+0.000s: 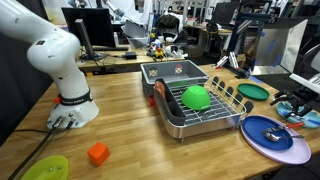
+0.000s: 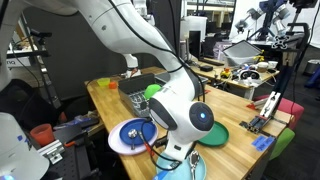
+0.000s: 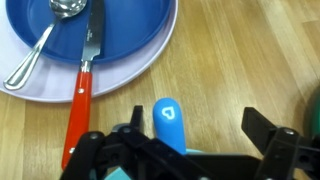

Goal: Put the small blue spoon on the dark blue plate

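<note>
Wood tabletop (image 3: 245, 60) carries the dark blue plate (image 3: 140, 25), stacked on the lavender plate (image 3: 150, 66) with a knife (image 3: 88, 60) and steel spoon (image 3: 45, 42), while our gripper (image 3: 190, 128) hangs open astride the blue spoon (image 3: 168, 118) lying just beside them, so we judge a grasp comes next.

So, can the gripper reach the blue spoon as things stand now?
Probably yes: in the wrist view the blue spoon lies between the open jaws of the gripper, with nothing over it; the red knife rests off to one side.
</note>
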`<action>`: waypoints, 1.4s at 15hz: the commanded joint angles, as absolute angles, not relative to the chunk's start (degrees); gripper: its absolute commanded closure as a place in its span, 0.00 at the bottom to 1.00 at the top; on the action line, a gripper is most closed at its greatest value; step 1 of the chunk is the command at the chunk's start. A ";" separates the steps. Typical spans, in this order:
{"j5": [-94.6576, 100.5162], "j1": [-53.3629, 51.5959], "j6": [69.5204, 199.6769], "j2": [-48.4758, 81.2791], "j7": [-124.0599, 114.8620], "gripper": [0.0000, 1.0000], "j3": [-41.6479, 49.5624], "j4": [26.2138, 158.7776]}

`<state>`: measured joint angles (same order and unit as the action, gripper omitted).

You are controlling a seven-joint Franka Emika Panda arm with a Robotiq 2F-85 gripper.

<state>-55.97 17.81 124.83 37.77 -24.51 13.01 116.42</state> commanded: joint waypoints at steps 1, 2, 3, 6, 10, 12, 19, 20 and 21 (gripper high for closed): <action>-56.05 17.72 123.30 39.21 -26.09 0.13 13.72 114.63; -56.21 17.86 123.28 39.38 -26.07 0.28 13.74 114.48; -56.26 17.92 123.23 39.42 -26.21 0.34 13.78 114.41; -56.25 18.01 123.26 39.45 -26.39 0.56 13.87 114.28; -56.54 18.43 122.95 39.20 -26.19 0.83 14.01 113.91; -56.91 18.57 123.49 38.83 -25.56 0.97 14.08 113.92; -57.15 17.82 129.40 35.66 -24.28 0.93 15.91 115.28; -57.02 17.58 130.86 34.67 -23.79 0.93 16.02 115.96; -56.58 17.48 131.60 33.68 -23.07 0.93 15.96 116.44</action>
